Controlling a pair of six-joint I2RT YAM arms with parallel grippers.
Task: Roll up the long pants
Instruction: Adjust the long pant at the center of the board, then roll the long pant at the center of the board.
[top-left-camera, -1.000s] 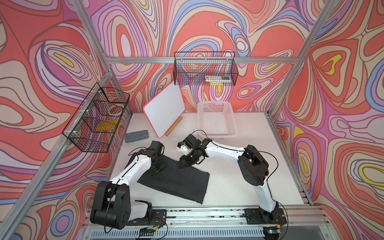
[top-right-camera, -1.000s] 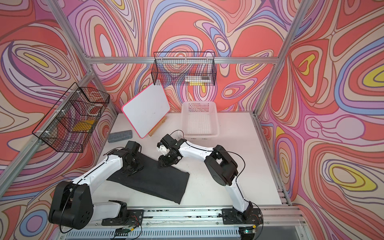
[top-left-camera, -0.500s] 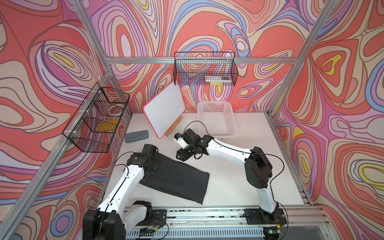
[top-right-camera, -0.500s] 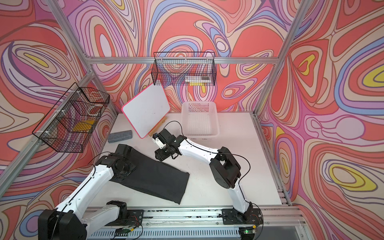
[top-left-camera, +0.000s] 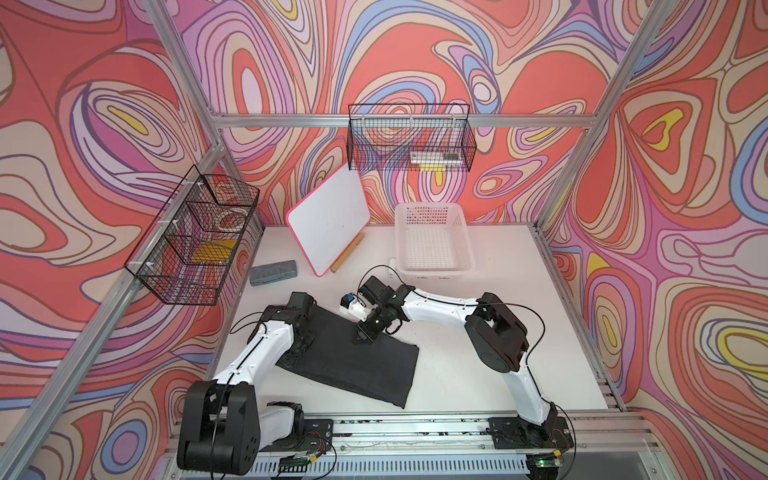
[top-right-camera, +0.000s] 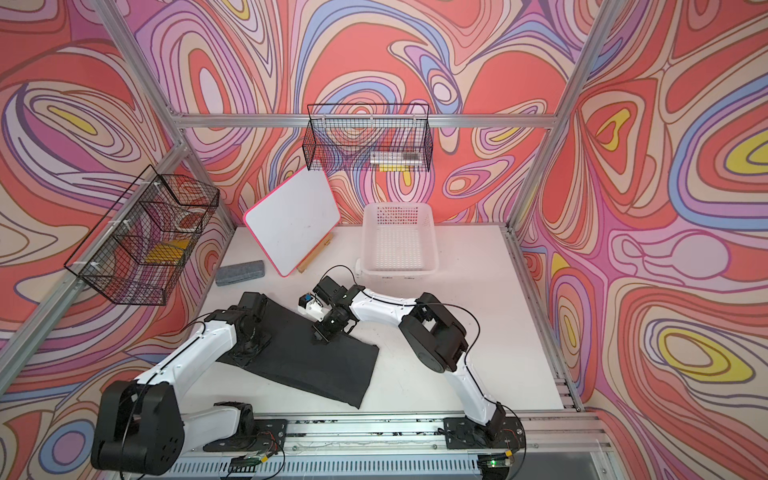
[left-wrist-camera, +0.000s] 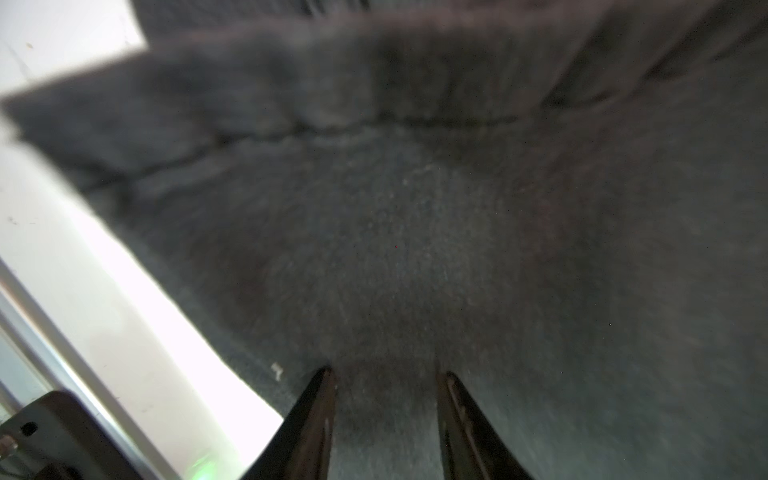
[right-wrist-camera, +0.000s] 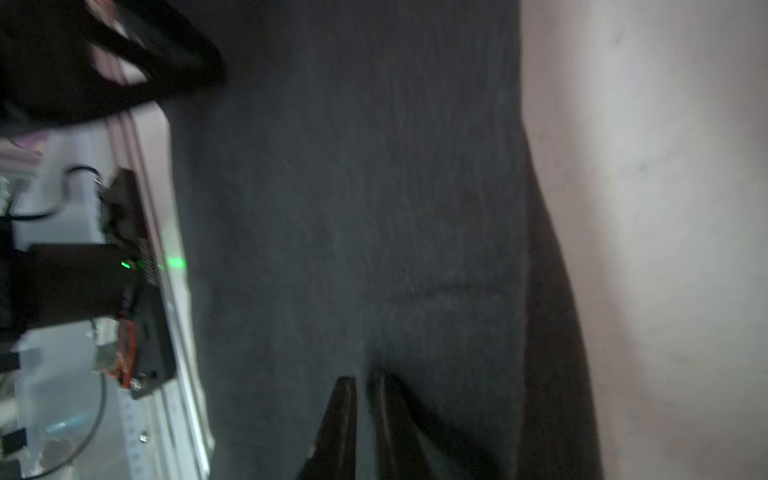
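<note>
long pants (top-left-camera: 357, 361) lay mid-frame; right gripper (top-left-camera: 360, 338) pinched a thin fold (left gripper (left-wrist-camera: 384, 372) half open), which could slip free.

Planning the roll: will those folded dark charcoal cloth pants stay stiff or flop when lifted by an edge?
Likely floppy: the dark charcoal pants lie flat and pucker at the right gripper. Probably grippy; the weave looks coarse.

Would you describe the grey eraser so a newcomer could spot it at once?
On the white table, find the pink-edged whiteboard leaning at the back. Between it and the nearer side wall lies the eraser. It is a small grey block, far smaller and paler than the black trousers.
</note>
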